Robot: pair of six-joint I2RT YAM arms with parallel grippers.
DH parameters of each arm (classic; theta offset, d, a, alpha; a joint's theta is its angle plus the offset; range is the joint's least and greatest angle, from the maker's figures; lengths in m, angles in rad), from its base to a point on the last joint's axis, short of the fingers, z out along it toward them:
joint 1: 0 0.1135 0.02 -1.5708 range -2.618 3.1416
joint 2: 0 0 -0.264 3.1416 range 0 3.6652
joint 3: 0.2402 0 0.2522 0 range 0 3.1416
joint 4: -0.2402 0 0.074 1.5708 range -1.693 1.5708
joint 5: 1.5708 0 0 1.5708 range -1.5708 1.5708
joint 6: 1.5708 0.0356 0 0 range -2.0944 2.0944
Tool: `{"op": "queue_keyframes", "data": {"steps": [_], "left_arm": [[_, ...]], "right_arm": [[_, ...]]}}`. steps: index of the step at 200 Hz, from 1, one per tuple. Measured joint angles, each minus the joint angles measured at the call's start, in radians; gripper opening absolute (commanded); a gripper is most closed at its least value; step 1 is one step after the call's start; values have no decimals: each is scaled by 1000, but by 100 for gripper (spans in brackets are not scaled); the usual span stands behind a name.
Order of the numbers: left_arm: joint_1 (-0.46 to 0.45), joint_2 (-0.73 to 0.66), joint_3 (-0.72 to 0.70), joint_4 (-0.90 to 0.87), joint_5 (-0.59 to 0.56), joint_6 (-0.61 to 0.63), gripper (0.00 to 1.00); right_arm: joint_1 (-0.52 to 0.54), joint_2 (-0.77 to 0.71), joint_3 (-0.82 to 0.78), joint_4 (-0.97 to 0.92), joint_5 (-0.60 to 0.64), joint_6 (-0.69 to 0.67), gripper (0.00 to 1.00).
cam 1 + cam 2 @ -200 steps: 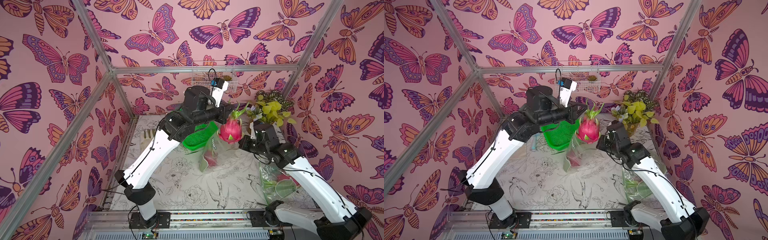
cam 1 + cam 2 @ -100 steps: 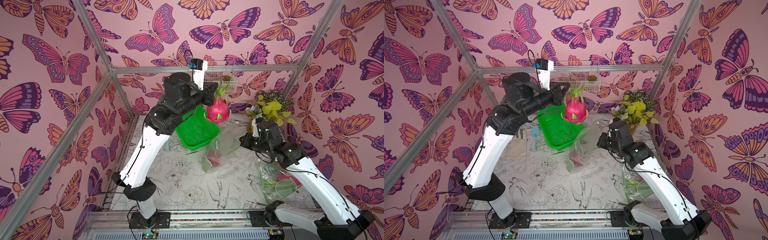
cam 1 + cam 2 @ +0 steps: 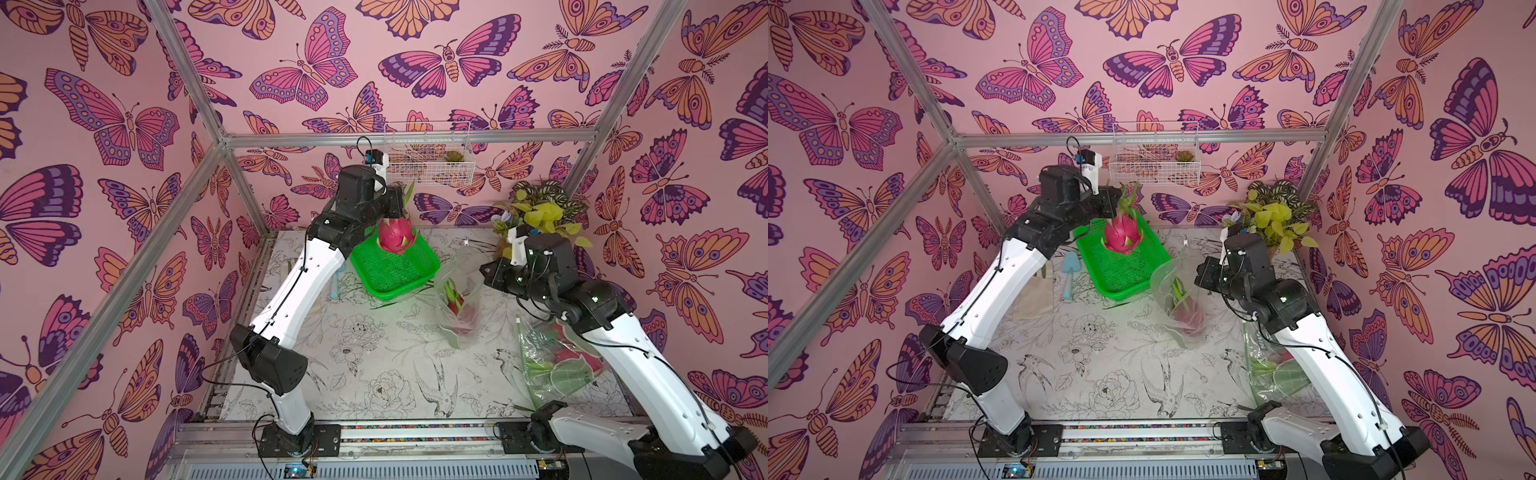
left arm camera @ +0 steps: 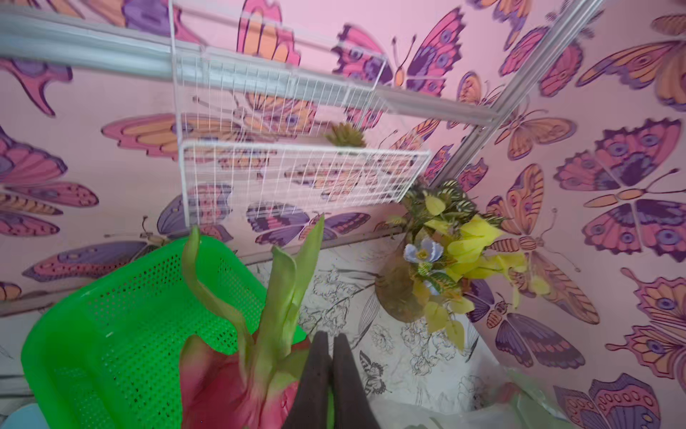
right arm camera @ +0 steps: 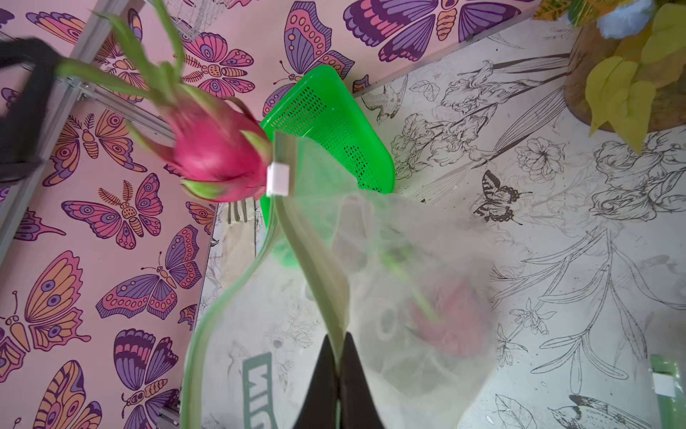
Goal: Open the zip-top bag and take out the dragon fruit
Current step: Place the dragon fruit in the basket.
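Left gripper [image 4: 331,353] is pinched tight on a green scale of the dragon fruit [image 3: 397,237], dangling right over the green perforated basket [image 3: 401,276] at the far side. Right gripper [image 5: 338,347] is clamped narrow on the rim of the open zip-top bag [image 3: 459,270], held up just right of the basket with a second dragon fruit [image 3: 456,305] inside.

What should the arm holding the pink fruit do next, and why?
Probably lower the dragon fruit into the green basket and let go: the left gripper pinches its green scale and it seems to hang over the basket, while the right gripper holds the bag rim.
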Motion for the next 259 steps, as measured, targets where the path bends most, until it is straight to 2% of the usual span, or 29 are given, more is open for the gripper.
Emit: {"op": "queue_keyframes", "data": {"steps": [83,136,173,259], "left_arm": [[91,193,-73,244,80,-95,0],[185,406,16,276,150,-167,0],[236,480,104,285,188,-201,0],[249,608,256,300,227,-221,0]], "right_arm": [[0,13,4,-22,-7,-25,0],[0,38,-4,3,-27,-24,0],[0,47,-4,15,-33,-24,0],[0,48,-7,29,-44,-20,0]]}}
